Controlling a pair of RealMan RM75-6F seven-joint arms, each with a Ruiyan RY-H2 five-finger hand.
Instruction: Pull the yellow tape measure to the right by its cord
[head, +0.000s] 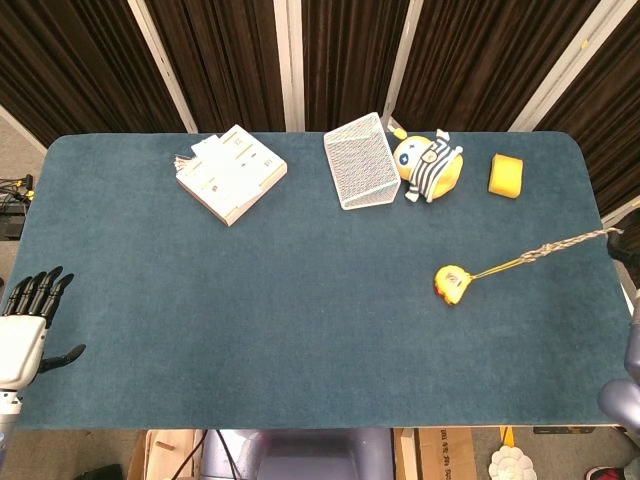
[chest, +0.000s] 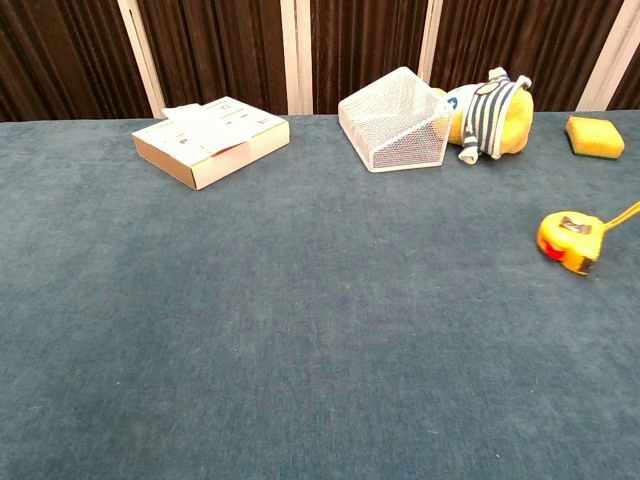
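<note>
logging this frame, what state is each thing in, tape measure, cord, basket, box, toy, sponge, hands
tape measure: flat on table, right of centre
cord: stretched taut toward the right edge
wire basket: tipped on its side, empty
box: closed, flat
plush toy: lying beside the basket
sponge: resting alone
left hand: fingers apart, holding nothing
right hand: partly out of frame
</note>
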